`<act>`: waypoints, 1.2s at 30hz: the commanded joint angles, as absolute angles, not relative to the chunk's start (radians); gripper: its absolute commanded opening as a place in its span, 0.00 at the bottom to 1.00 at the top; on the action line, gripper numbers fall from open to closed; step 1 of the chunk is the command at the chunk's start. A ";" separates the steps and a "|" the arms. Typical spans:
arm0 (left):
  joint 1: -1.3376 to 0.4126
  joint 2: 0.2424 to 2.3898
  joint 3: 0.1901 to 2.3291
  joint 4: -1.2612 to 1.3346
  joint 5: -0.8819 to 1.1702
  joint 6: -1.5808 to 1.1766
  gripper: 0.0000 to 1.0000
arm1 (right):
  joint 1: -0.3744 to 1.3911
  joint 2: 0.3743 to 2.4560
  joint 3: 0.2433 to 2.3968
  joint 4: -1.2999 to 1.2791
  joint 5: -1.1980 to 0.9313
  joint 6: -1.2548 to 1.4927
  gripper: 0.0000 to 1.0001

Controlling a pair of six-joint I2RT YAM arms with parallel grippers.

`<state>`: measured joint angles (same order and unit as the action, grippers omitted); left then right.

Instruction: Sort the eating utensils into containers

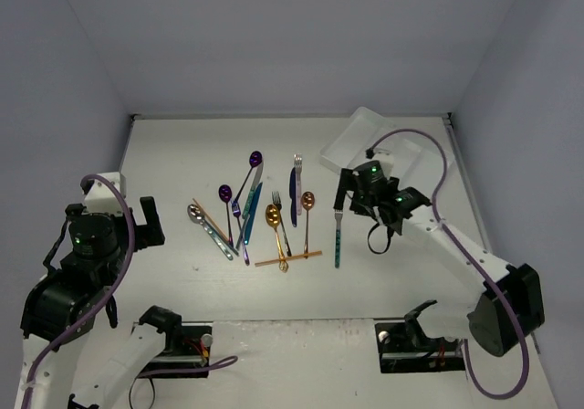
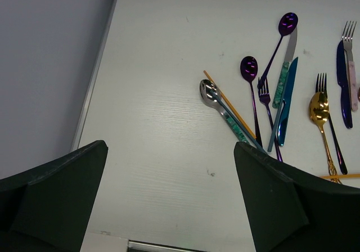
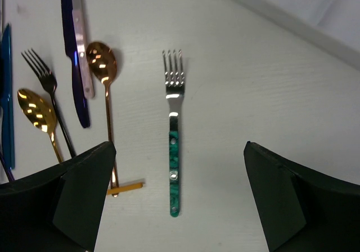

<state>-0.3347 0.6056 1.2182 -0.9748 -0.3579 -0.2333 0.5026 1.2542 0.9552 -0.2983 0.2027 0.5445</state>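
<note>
Several utensils lie loose mid-table: two purple spoons [image 1: 255,159] [image 2: 248,67], a silver spoon [image 2: 208,90], a blue knife [image 1: 293,194], a gold spoon [image 3: 35,109], a copper spoon [image 3: 101,61] and an orange chopstick [image 1: 287,259]. A teal-handled fork [image 1: 338,235] lies apart on their right. My right gripper [image 1: 347,194] is open and empty above it, and the fork [image 3: 174,151] lies between its jaws in the right wrist view. The white tray [image 1: 351,135] sits at the back right, partly hidden by the right arm. My left gripper [image 1: 151,222] is open and empty, left of the pile.
Grey walls close the table on the left, back and right. The left wrist view shows the table's left edge [image 2: 93,89] and bare surface between the open jaws. The arm bases and cables sit at the near edge.
</note>
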 commanded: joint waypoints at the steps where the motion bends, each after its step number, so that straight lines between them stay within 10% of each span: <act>1: -0.339 0.609 1.246 -0.971 -0.341 -0.239 0.94 | 0.610 1.341 0.947 -0.277 0.307 0.706 0.88; 26: -0.339 0.575 1.241 -0.991 -0.309 -0.268 0.94 | 0.656 1.694 0.905 -0.157 0.296 0.800 0.50; 36: -0.341 0.578 1.260 -0.993 -0.300 -0.274 0.93 | 0.586 1.547 0.922 -0.181 0.344 0.709 0.01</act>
<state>-0.3351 0.5549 1.2160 -1.0151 -0.3082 -0.2592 0.6345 1.6759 0.9035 -0.1483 0.2988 0.7518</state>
